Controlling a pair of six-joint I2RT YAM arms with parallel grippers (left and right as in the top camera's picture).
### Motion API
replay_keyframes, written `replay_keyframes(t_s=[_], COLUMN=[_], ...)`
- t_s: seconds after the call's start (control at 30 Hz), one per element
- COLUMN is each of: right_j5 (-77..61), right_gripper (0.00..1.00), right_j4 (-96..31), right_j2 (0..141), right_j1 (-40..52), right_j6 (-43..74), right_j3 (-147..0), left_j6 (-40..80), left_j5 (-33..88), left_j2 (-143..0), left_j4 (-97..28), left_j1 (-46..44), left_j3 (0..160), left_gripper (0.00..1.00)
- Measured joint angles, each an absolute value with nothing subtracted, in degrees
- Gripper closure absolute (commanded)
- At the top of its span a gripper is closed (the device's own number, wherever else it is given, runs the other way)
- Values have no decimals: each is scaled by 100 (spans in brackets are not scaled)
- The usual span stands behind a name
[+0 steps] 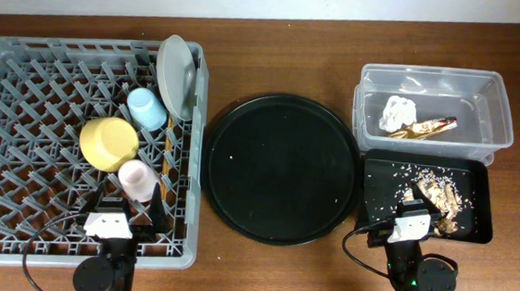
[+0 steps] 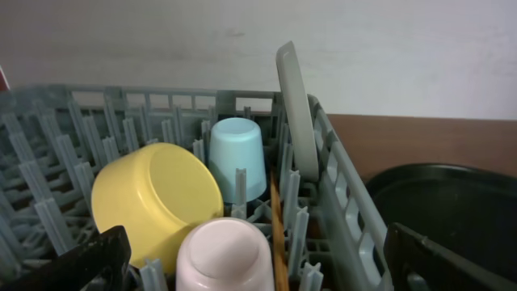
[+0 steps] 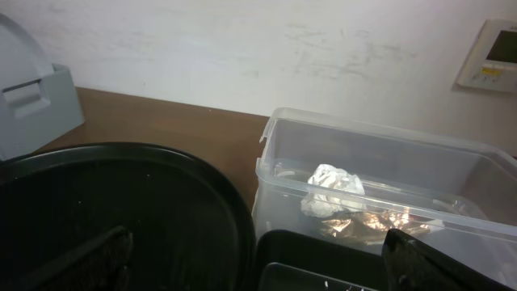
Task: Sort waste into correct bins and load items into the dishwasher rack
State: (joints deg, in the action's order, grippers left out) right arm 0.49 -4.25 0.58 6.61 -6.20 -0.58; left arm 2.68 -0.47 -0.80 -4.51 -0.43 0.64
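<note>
One big grey rack [image 1: 18, 145]: left side of the table, and all the dishes are sitting in it.
Round black tray [image 1: 282, 166]: dead centre, between the rack and the bins, with a few pale specks on it.
Clear tub [image 1: 496, 118]: back right.
Black rectangular tray [image 1: 476, 181]: right in front of the tub. Can't tell if they touch.
Left gripper [image 1: 123, 211]: over the rack's near edge by the pink cup, fingers spread wide, holding nothing.
Right gripper [image 1: 417, 212]: over the near edge of the black rectangular tray, fingers wide apart too, empty.
Plate [image 1: 177, 74]: standing on edge against the rack's right wall, at the back.
Yellow bowl [image 1: 109, 143]: tipped over in the rack, base showing.
Light-blue cup [image 1: 147, 109]: upside down, between bowl and plate.
Pink cup [image 1: 136, 179]: upside down, just in front of the bowl.
Chopsticks [image 1: 166, 147]: lying along the rack's right side, next to the cups.
Napkin [image 1: 399, 112]: crumpled, in the tub.
Gold wrapper [image 1: 426, 128]: in the tub, beside the napkin.
Food scraps [image 1: 438, 192]: piled in the black rectangular tray, near the right gripper.
</note>
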Motion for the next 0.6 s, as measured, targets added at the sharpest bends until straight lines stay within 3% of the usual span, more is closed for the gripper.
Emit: replay_keyframes(t_s=[0.6], right_j5=[49], right_gripper=[1], right_j4=[-425], right_j2=[58], right_j1=[661], right_j6=[-624], right_j3=[-58], left_j6=[-47], left_j5=[-47], left_j2=[-80], left_j4=[-451], left_j1=[-43], left_j3=[64], left_gripper=[1])
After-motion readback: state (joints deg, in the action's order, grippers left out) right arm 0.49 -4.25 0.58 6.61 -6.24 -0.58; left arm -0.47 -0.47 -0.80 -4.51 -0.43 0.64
